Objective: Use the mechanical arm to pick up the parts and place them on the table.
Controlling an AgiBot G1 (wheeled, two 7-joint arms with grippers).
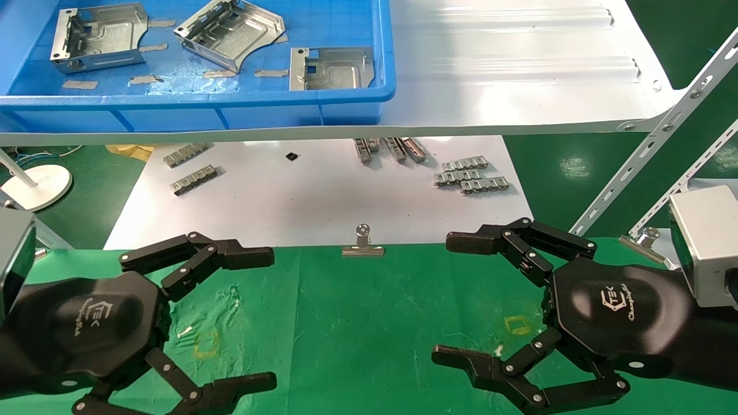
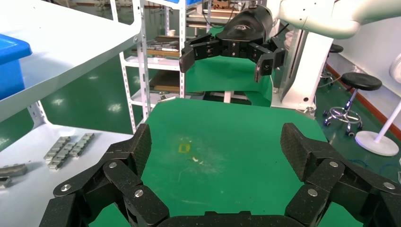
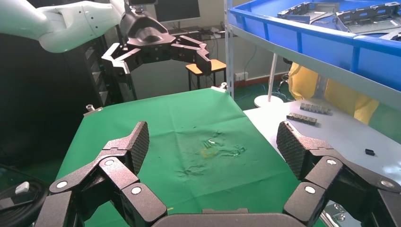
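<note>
Three silver sheet-metal parts lie in a blue bin (image 1: 323, 109) on the upper shelf: one at the left (image 1: 98, 37), one tilted in the middle (image 1: 230, 31), one at the right (image 1: 331, 69). They also show in the right wrist view (image 3: 350, 14). My left gripper (image 1: 262, 317) is open and empty over the left of the green table (image 1: 357, 323). My right gripper (image 1: 450, 300) is open and empty over the right of it. In each wrist view the jaws stand wide apart over bare green cloth (image 2: 213, 142) (image 3: 208, 146), with the other arm's gripper far off (image 2: 231, 52) (image 3: 156, 49).
A glossy white shelf (image 1: 519, 69) carries the bin. Below it a white sheet (image 1: 311, 196) holds small grey toothed strips (image 1: 470, 176) (image 1: 193, 178). Silver binder clips (image 1: 362, 245) (image 1: 646, 239) sit on the cloth's far edge. Slanted white shelf struts (image 1: 651, 138) stand at the right.
</note>
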